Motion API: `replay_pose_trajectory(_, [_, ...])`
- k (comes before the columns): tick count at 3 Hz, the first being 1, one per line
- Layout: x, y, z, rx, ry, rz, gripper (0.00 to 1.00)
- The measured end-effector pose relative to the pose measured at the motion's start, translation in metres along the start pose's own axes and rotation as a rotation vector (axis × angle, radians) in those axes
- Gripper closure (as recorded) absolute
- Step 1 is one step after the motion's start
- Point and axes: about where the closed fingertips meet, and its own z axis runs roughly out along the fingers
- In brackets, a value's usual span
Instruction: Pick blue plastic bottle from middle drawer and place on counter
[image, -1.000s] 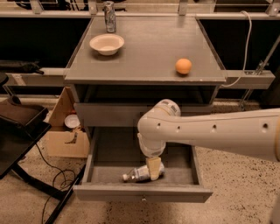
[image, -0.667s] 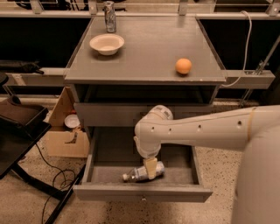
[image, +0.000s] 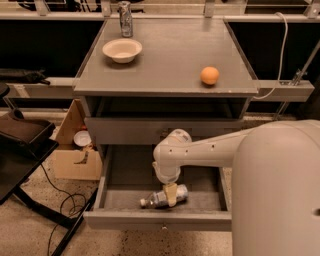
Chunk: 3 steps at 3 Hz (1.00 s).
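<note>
The blue plastic bottle (image: 154, 201) lies on its side on the floor of the open middle drawer (image: 125, 172), near the front wall, with its white cap pointing left. My gripper (image: 171, 194) reaches down from the white arm into the drawer and sits right over the bottle's middle, covering part of it. The grey counter (image: 170, 55) is the cabinet's top, above the drawer.
On the counter stand a white bowl (image: 122, 50), a silver can (image: 125, 19) and an orange (image: 209, 75). A shut drawer front (image: 130, 131) sits above the open one. A cardboard box (image: 75, 155) and black furniture (image: 20, 145) with cables stand at the left.
My arm has swung nearer the camera and fills more of the right side. The gripper has shifted slightly left over the bottle. The bottle has not moved.
</note>
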Motion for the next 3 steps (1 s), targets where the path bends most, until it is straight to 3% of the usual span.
replay_pose_trajectory(2, [0.027, 0.003, 0.058, -0.039, -0.030, 0.081, 0.03])
replay_pose_trajectory(3, [0.029, 0.010, 0.070, -0.040, -0.049, 0.120, 0.25])
